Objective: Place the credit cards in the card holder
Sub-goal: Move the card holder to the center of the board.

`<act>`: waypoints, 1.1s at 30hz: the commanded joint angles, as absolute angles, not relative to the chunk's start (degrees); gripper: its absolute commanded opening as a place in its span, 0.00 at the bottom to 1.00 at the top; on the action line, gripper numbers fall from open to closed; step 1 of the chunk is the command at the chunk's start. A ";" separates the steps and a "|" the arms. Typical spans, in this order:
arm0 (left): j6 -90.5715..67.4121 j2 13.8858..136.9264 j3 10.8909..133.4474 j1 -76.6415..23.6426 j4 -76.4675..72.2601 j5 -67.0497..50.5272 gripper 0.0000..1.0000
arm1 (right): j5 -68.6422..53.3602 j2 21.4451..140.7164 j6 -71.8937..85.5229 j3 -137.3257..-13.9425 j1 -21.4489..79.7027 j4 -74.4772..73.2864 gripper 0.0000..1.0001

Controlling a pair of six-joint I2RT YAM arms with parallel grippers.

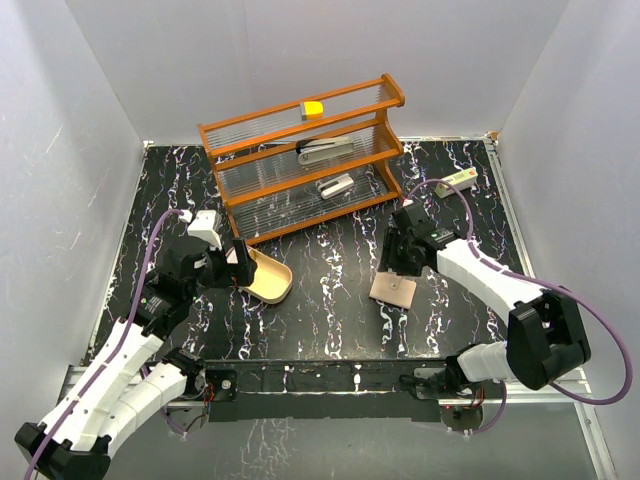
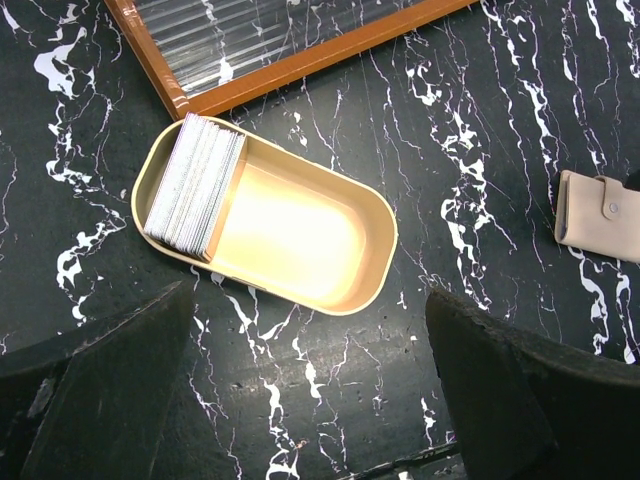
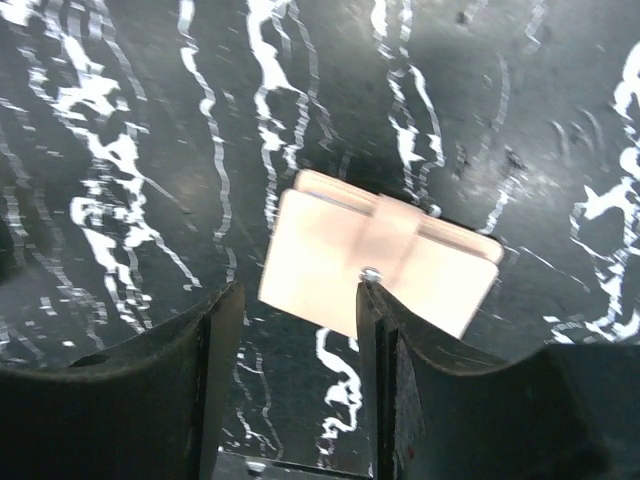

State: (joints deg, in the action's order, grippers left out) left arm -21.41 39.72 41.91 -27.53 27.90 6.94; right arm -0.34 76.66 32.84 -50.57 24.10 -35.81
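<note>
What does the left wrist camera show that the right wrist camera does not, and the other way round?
Only the left wrist view shows the cream tray, with the credit cards packed together at one end of it, an edge of the wooden rack, and the left gripper wide open. Only the right wrist view shows the right gripper, its fingers parted over the wallet. Both show that tan wallet, closed and lying flat, and the black marbled table.
</note>
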 commanded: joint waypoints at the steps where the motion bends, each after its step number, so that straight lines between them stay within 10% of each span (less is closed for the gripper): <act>1: -20.57 39.98 42.68 -27.33 27.75 5.58 0.98 | 7.07 78.07 31.03 -50.71 25.04 -41.22 0.46; 16: -20.65 39.46 42.55 -27.32 27.64 5.78 0.98 | 8.88 83.42 35.16 -45.29 29.34 -34.18 0.40; 27: -20.59 39.59 42.57 -27.31 27.27 5.24 0.98 | 14.24 83.04 36.19 -45.75 31.11 -34.66 0.00; 33: -20.48 39.51 42.49 -27.33 27.16 4.45 0.98 | 12.81 79.91 38.34 -47.97 31.55 -36.42 0.13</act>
State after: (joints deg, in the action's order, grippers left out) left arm -21.02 40.03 41.91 -27.55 27.59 5.32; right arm 12.49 82.78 36.03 -45.95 31.11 -37.50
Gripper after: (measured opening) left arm 0.984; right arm 0.084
